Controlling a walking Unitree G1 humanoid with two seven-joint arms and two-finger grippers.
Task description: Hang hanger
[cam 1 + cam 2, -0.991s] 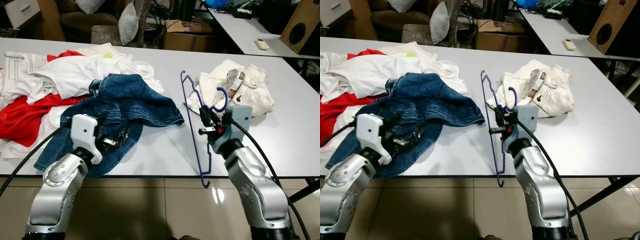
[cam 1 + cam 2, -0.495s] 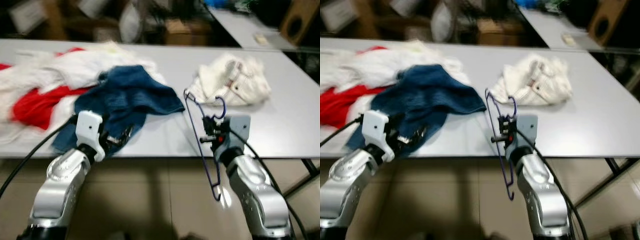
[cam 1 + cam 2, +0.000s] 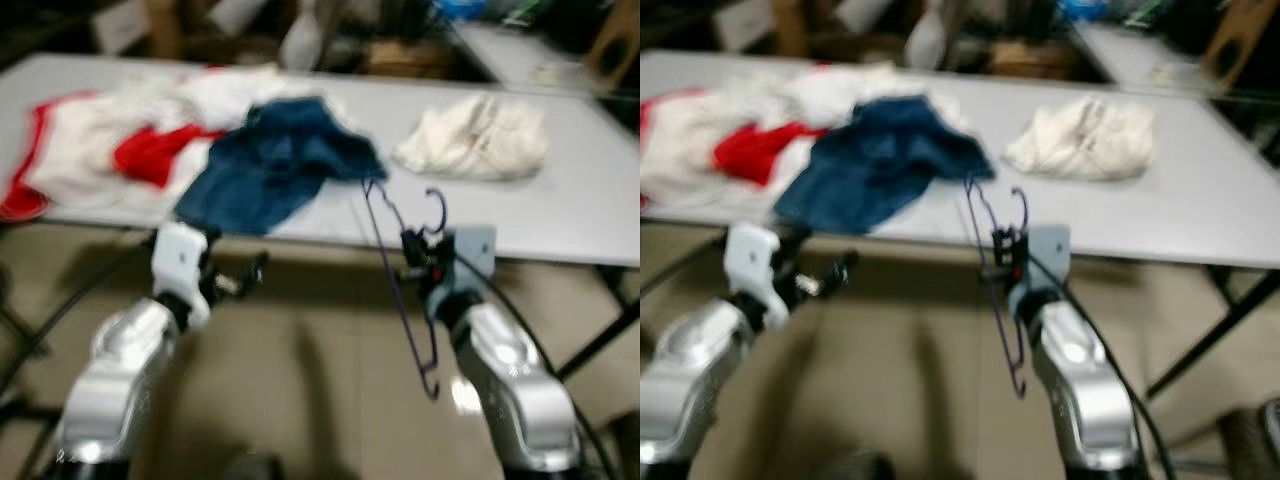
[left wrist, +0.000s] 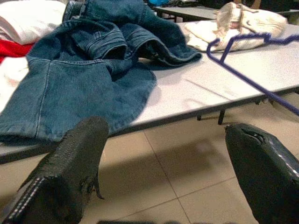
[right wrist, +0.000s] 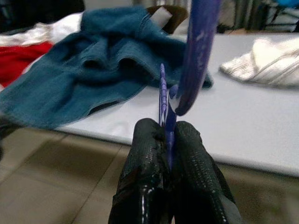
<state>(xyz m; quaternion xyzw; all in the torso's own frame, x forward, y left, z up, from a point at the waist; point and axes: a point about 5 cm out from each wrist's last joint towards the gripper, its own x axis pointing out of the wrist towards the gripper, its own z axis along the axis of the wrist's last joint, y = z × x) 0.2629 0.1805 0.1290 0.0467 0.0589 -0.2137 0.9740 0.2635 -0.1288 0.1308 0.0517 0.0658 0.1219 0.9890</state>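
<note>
A thin purple wire hanger [image 3: 398,275] hangs in the air in front of the grey table [image 3: 560,225], its hook up and its body reaching down toward the floor. My right gripper [image 3: 412,255] is shut on it just below the hook; the right wrist view shows both fingers [image 5: 145,154] pinching the purple wire [image 5: 164,119]. My left gripper [image 3: 245,280] is open and holds nothing, at about table height before the table edge, its fingers [image 4: 74,163] wide apart.
Blue jeans [image 3: 280,165] lie on the table and droop over its front edge. A red and white clothes pile [image 3: 120,140] is at the left, a cream garment [image 3: 480,135] at the right. Beige tiled floor [image 3: 310,400] lies below me.
The camera has pulled back from the table, so the table looks farther and more floor shows. Both arms now sit off the table edge, the hanger still held.
</note>
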